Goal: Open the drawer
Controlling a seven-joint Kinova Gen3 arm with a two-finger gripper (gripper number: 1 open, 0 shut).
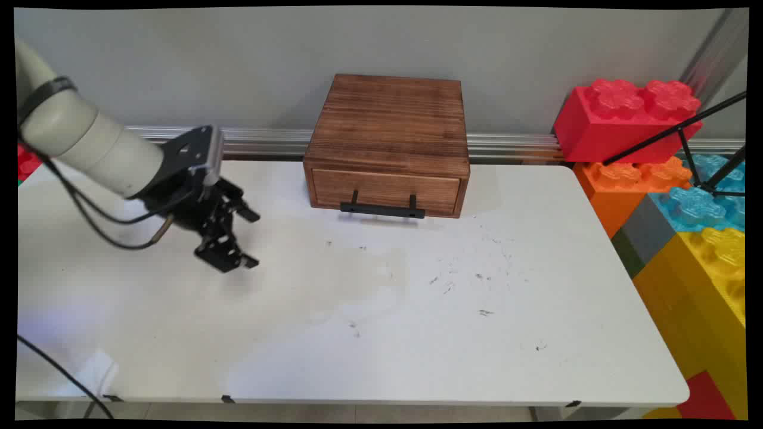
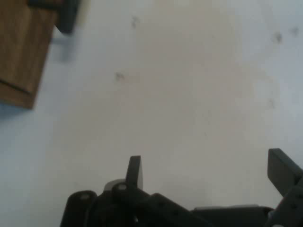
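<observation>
A dark wooden drawer box (image 1: 387, 143) stands at the back middle of the white table (image 1: 369, 310), its drawer shut, with a black bar handle (image 1: 382, 209) low on the front. My black gripper (image 1: 253, 239) hovers left of the box over the table, open, with nothing between its fingers. In the hand view the gripper (image 2: 208, 168) points at bare table, and a corner of the box (image 2: 21, 52) with one end of the handle (image 2: 66, 16) shows at the upper left.
Large toy bricks are stacked beside the table's right end: a red one (image 1: 626, 119) on an orange one (image 1: 626, 185), with blue (image 1: 703, 196) and yellow (image 1: 709, 268) ones nearer. A black tripod leg (image 1: 673, 131) crosses them. A metal rail (image 1: 512, 146) runs along the wall.
</observation>
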